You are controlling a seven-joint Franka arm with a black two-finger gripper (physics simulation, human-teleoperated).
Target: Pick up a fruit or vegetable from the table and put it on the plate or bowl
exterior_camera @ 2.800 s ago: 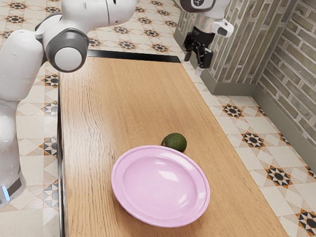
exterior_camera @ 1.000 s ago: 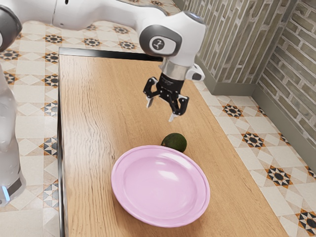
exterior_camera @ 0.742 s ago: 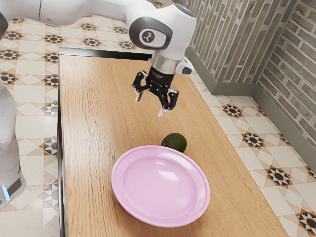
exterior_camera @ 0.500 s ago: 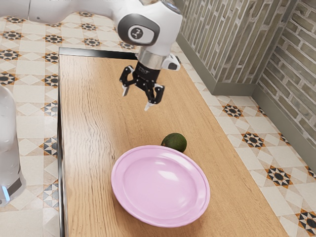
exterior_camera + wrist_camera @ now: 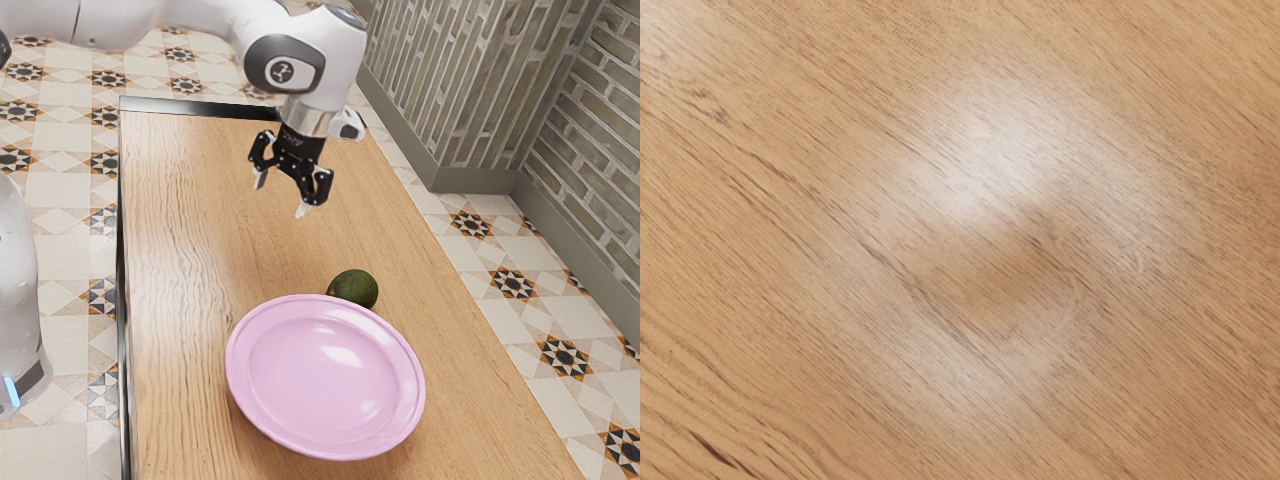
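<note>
The gripper (image 5: 280, 197), open and empty, had drifted from the avocado (image 5: 353, 288) toward the table's (image 5: 200, 250) far edge. No grasp yet.

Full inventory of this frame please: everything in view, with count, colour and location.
avocado: 1, dark green, on the table right behind the plate's far rim; cannot tell whether it touches the rim
plate: 1, pink, on the table's near part
table: 1, light wood with a dark edge, runs down the middle of the exterior view; its grain also shows in the wrist view
floor: 1, cream tiles with dark star patterns, around the table
brick wall: 1, grey-brown, at the exterior view's right
arm: 1, white, comes in from the exterior view's upper left
gripper: 1, black, open, holds nothing, above the table's far part, apart from the avocado
</note>
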